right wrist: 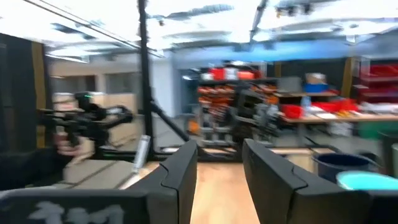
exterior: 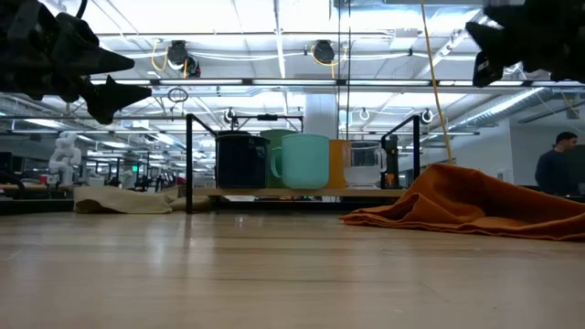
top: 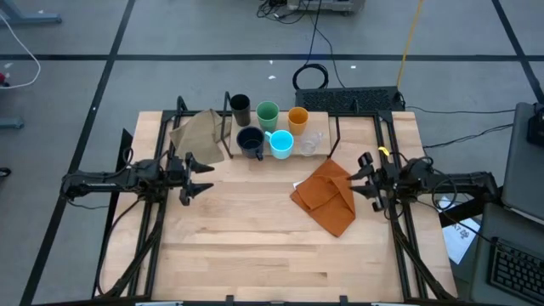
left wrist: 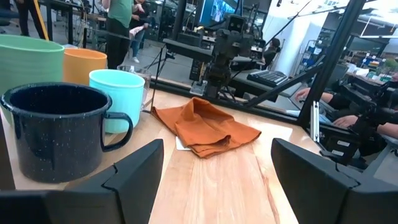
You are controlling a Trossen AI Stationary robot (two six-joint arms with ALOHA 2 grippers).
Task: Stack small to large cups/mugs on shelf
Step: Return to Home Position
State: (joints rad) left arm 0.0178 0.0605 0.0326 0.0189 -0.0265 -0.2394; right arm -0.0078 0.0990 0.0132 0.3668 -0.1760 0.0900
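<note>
Stowing is judged complete: on the shelf (top: 326, 125), at the far edge of the surface (top: 255, 246), the brown cup (top: 240, 105), green cup (top: 268, 113) and orange cup (top: 297, 118) are set in the back row. The navy mug (top: 250, 141), blue mug (top: 281, 143) and clear cup (top: 311, 143) are set in front. None is nested. The step in hand is judged to be the return to rest. The left claw (top: 206, 176) is held released and empty near the left edge, the right claw (top: 360, 180) released and empty near the right edge, both apart from the shelf. Next, both arms need only be folded home, clear of the cloth (top: 327, 197).
</note>
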